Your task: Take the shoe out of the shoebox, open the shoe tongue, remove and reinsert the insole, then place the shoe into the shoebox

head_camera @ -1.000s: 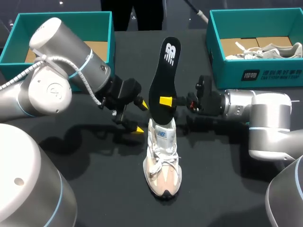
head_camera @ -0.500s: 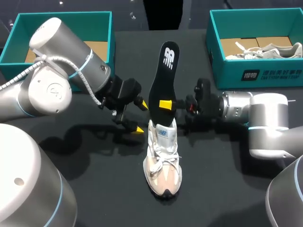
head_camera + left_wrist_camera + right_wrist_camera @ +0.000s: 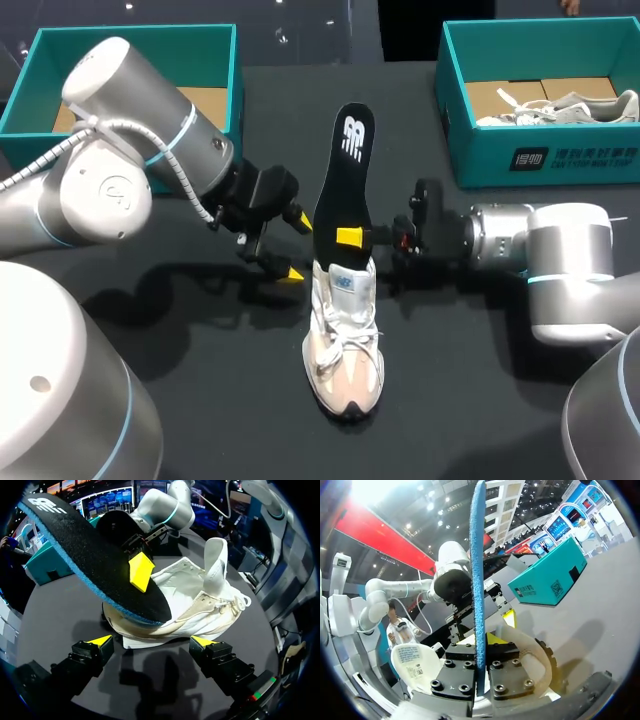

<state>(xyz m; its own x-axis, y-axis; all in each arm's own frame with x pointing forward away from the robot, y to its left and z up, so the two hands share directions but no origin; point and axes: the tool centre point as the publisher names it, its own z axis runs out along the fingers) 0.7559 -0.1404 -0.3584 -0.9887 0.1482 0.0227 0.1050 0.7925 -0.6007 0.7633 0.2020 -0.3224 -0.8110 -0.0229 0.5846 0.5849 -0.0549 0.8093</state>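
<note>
Spanning the scene, the black table (image 3: 180,400) bears a teal left shoebox (image 3: 130,45) and right shoebox (image 3: 540,160) at its far corners. The white shoe (image 3: 343,340) sits mid-table, outside both. The black insole (image 3: 343,190) stands upright, lower end at the shoe's opening, clamped in the right gripper (image 3: 352,237). The left gripper (image 3: 297,247) hangs just beside the shoe, fingers apart.

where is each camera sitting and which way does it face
Head: above and behind, looking down on the table; both arms, left claw and right claw show.
Left wrist: on the left arm, facing the shoe side-on; its open claw shows.
Right wrist: on the right arm, facing the left arm; its claw grips the insole edge-on.
Shared: all three show the insole.
</note>
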